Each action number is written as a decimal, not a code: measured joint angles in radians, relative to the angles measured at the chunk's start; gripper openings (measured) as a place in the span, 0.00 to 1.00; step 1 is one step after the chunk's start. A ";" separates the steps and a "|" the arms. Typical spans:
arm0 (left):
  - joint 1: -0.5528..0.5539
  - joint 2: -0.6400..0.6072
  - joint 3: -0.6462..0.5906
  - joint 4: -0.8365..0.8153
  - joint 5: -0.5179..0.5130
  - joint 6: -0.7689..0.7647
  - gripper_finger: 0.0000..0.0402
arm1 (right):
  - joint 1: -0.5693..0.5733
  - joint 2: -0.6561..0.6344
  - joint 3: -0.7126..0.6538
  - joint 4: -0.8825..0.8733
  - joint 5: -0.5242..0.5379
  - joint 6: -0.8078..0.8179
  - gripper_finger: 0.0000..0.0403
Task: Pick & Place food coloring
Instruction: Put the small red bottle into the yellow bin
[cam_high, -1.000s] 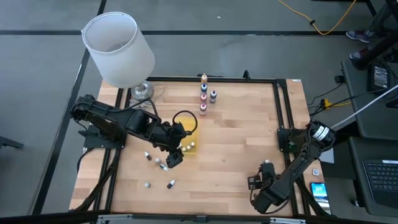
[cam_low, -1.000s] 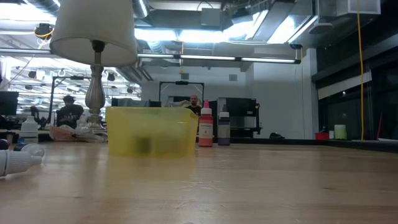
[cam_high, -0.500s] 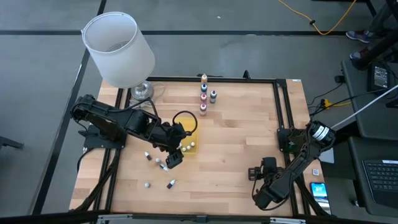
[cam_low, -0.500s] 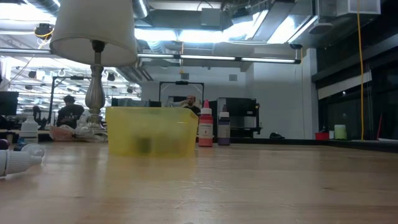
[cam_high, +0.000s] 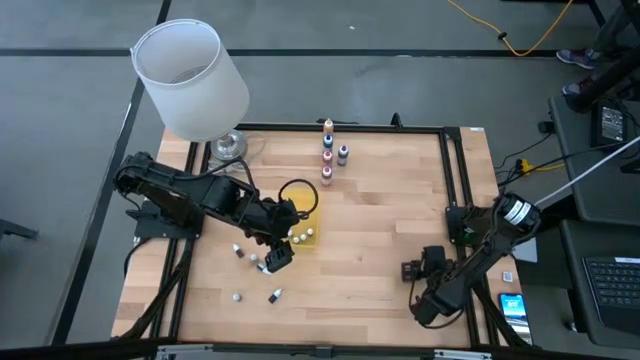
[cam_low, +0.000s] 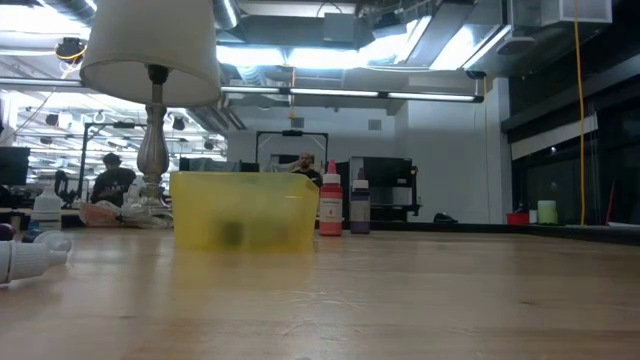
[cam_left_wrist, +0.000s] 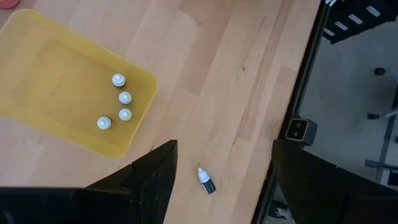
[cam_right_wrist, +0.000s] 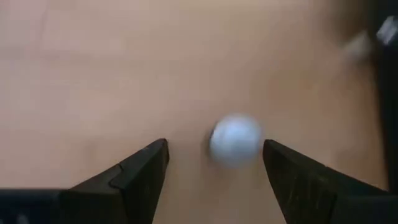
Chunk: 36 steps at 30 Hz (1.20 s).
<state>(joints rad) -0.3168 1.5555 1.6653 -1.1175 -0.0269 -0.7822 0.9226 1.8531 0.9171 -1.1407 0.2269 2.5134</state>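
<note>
My overhead camera looks straight down on the whole table (cam_high: 380, 220), while my low camera sits at tabletop height and faces level across the wood toward the yellow tray (cam_low: 245, 210), with the lamp (cam_low: 152, 60) just beside the tray and the room beyond. My left wrist camera looks down on that same tray (cam_left_wrist: 68, 99) from close above, so all three views share it. My right wrist camera stares at wood with a small whitish round thing on it, well apart from the tray.

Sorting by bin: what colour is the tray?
Translucent yellow tray; the left wrist view shows it best.
</note>
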 joint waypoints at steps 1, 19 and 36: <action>0.001 0.000 0.000 0.000 -0.001 0.000 0.63 | -0.004 0.001 -0.007 -0.008 0.000 0.000 0.66; 0.053 0.000 0.000 -0.001 0.020 0.009 0.63 | -0.007 -0.002 -0.036 0.035 0.001 -0.001 0.66; 0.057 0.000 0.000 -0.001 0.020 0.037 0.63 | -0.009 0.001 0.002 0.026 -0.023 0.000 0.66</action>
<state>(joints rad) -0.2596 1.5555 1.6653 -1.1187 -0.0067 -0.7452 0.9132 1.8544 0.9195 -1.1150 0.2042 2.5134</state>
